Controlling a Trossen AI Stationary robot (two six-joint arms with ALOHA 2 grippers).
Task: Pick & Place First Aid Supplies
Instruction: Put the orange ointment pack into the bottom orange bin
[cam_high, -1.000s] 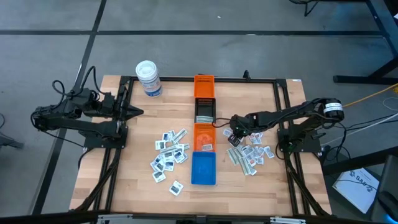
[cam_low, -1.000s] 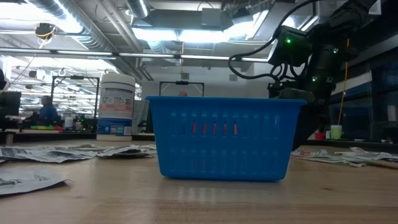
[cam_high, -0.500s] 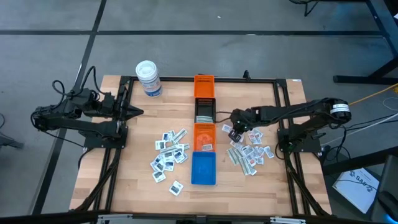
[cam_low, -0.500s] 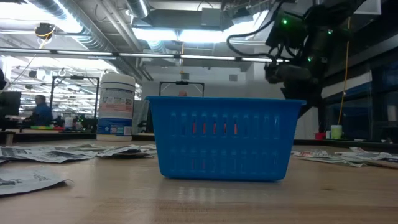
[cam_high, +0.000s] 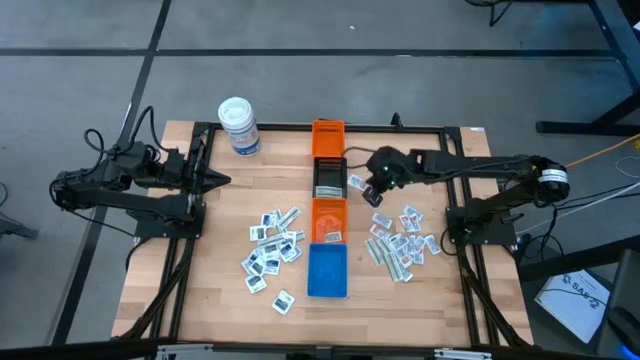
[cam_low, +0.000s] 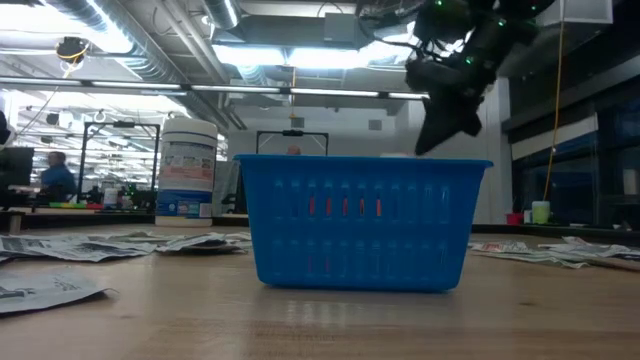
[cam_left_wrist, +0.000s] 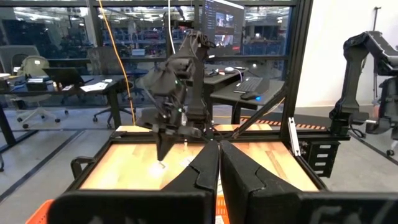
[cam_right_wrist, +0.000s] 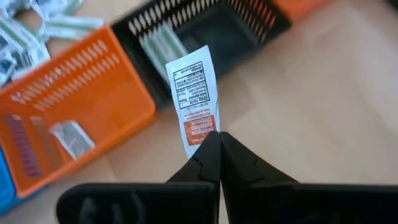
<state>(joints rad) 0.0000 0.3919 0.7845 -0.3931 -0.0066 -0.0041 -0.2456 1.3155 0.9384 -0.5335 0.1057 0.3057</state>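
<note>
My right gripper (cam_high: 368, 190) hangs above the table just right of the black bin (cam_high: 330, 177), shut on one first aid packet (cam_right_wrist: 194, 93), white with black print and a red-orange end. More first aid supplies lie flat in two heaps: left of the bins (cam_high: 272, 250) and right of them (cam_high: 400, 243). Pale strips lie in the black bin (cam_right_wrist: 163, 48), and one packet (cam_right_wrist: 73, 138) lies in the orange bin (cam_right_wrist: 74, 99). My left gripper (cam_high: 218, 181) waits shut and level at the table's left edge. My right gripper pinches the packet's red-printed end (cam_right_wrist: 200, 132) between its two fingertips. The fingers slant down from the table's right side. The packet sticks out beyond the tips, lifted clear over bare wood beside the black bin.
Four bins stand in a row down the table's middle: orange (cam_high: 328, 137), black, orange (cam_high: 329, 220), blue (cam_high: 327, 270). A white tub with a blue label (cam_high: 239, 125) stands at the far left. A black frame (cam_high: 455, 160) rims the table.
My right gripper has risen from the heap on the right and gone toward the table's far edge, staying shut. The packet has come up with it, lifted clear, and now hangs beside the black bin.
</note>
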